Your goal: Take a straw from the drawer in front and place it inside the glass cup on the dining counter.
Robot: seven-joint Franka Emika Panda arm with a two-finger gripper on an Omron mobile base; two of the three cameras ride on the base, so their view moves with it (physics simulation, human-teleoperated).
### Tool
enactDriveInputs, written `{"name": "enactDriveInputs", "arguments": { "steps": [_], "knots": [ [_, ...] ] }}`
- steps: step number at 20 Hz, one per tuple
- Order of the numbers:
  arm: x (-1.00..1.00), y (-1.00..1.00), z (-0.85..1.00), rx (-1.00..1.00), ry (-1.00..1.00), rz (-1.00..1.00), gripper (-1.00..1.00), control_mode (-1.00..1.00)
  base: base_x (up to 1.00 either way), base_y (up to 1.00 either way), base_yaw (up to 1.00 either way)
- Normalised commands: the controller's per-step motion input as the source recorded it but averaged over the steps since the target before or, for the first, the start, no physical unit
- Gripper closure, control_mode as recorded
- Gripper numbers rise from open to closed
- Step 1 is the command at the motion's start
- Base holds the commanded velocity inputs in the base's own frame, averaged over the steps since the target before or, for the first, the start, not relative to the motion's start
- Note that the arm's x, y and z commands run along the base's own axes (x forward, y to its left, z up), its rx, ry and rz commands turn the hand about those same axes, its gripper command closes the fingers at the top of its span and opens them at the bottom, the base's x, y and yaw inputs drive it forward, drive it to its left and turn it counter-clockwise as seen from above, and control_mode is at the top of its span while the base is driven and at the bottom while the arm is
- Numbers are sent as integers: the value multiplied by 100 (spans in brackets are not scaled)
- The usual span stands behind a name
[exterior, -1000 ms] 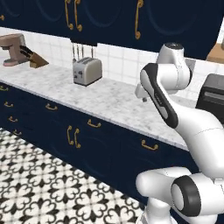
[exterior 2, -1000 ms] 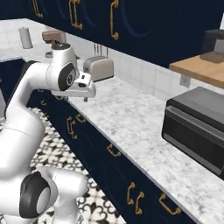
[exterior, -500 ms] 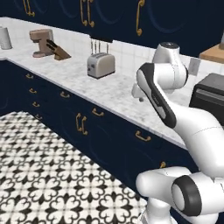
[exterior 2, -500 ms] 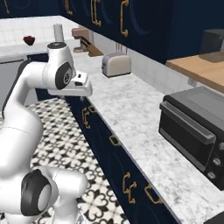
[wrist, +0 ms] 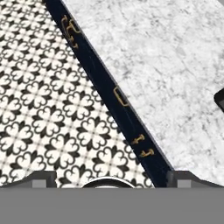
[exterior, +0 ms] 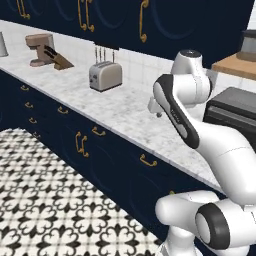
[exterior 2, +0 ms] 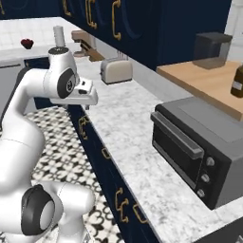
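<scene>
My gripper is open, its two dark fingertips wide apart with nothing between them. It hangs above the worktop's front edge and looks down on navy drawer fronts with curved brass pulls, all shut. I cannot tell which of them is the task's drawer. The straw, the glass cup and the dining counter are out of view.
On the marble worktop stand a toaster, a black microwave and a knife block with a coffee machine. A wooden shelf is beyond. A patterned tile floor lies below.
The whole picture has shifted in both base views: the base has moved along the worktop and the microwave now looms larger. The arm keeps its pose and the gripper stays open.
</scene>
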Motion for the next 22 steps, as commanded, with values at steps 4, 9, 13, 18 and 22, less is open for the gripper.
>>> {"name": "enactDriveInputs", "arguments": {
  "steps": [4,9,13,18,22],
  "knots": [
    [0,0,0,0,0,0,-100,100,1,-88,24],
    [0,-15,0,1,0,17,-100,-100,0,-44,24],
    [0,-1,-18,-2,0,21,-100,-100,0,0,0],
    [0,80,-69,-34,-1,0,-100,-100,0,0,0],
    [19,89,-72,-38,-1,-3,-100,-100,0,0,0]
  ]
}}
